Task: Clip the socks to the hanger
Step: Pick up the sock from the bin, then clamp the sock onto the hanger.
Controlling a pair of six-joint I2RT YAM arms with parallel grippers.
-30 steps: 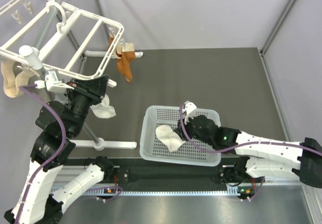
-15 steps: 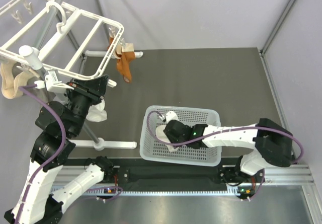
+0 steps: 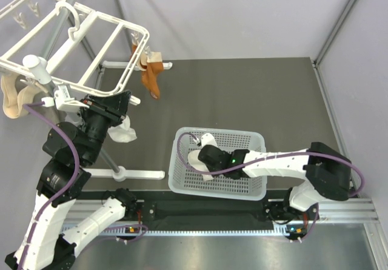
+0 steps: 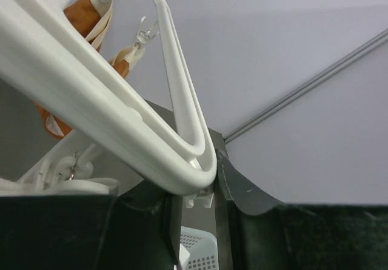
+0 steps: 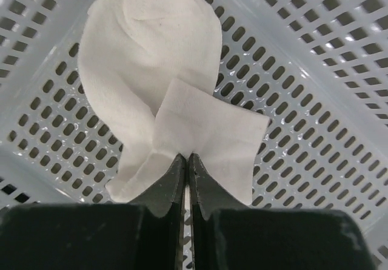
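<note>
The hanger (image 3: 76, 42) stood over the left gripper (image 4: 198, 188), its rounded corner and a small clip (image 4: 199, 198) just ahead of the fingertips. A narrow gap showed between the dark fingers (image 4: 233, 221), but whether they pinched anything could not be told. Beyond that corner, orange-brown socks (image 3: 150, 77) hung from clips on the frame.

The basket (image 3: 182, 182) surrounded the right gripper (image 5: 187, 158), which reached down into it. Its jaws were drawn together on a fold of the sock (image 5: 151, 70) – the cloth was nipped right at the fingertips. The rest of that sock lay spread on the perforated floor ahead of them, its rounded end farthest from the gripper.

The other sock (image 3: 123, 133) hung just under the left gripper, seen from above – off the table and well apart from the basket
</note>
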